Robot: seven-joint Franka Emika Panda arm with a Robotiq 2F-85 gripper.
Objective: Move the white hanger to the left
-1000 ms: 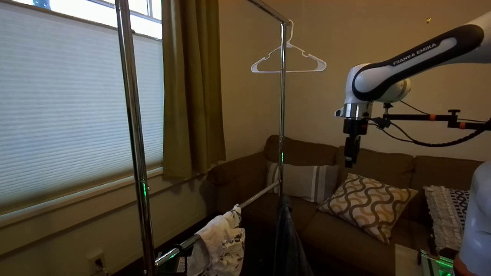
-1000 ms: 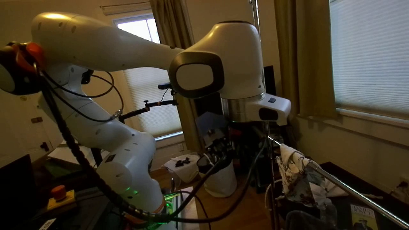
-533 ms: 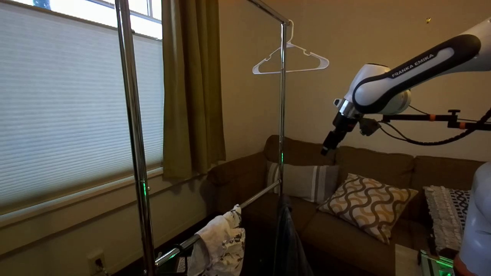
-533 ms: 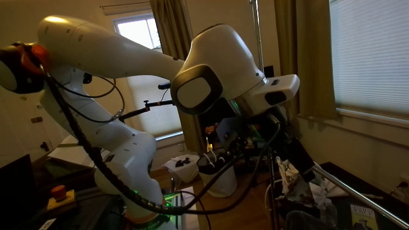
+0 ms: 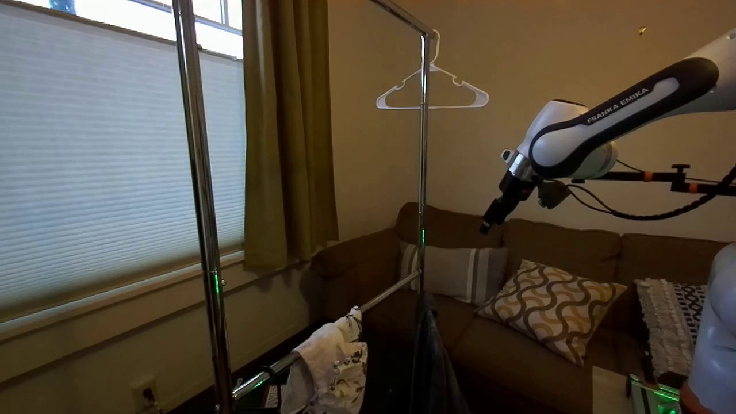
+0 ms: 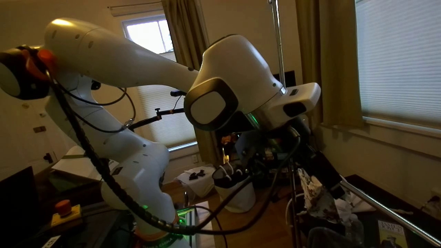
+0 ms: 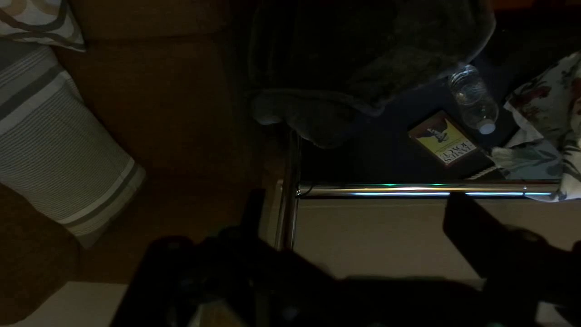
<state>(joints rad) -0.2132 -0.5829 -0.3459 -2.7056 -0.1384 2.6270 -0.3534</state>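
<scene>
The white hanger [image 5: 460,107] hangs by its hook from the far end of the rack's top rail [image 5: 402,15] in an exterior view. A metal upright pole [image 5: 424,167] crosses in front of its middle. My gripper [image 5: 486,227] is lower than the hanger and to its right in that view, apart from it, tilted down and left. It also shows dark and side-on in an exterior view [image 6: 337,191]. In the wrist view the gripper [image 7: 356,195] has its fingers [image 7: 472,231] spread wide with nothing between them. The hanger is out of view in the wrist view.
The rack's lower rail [image 7: 426,188] carries a floral cloth [image 5: 330,359]; a dark garment [image 5: 434,362] hangs at its far end. The near pole [image 5: 198,172] stands left. A brown sofa [image 5: 466,227] with a patterned pillow [image 5: 555,310] lies behind. A book [image 7: 442,138] and bottle [image 7: 472,97] lie below.
My gripper has tilted from straight down to down and left, its tip moving left toward the rack. The arm has lowered slightly. The hanger has swayed a little and is back where it was.
</scene>
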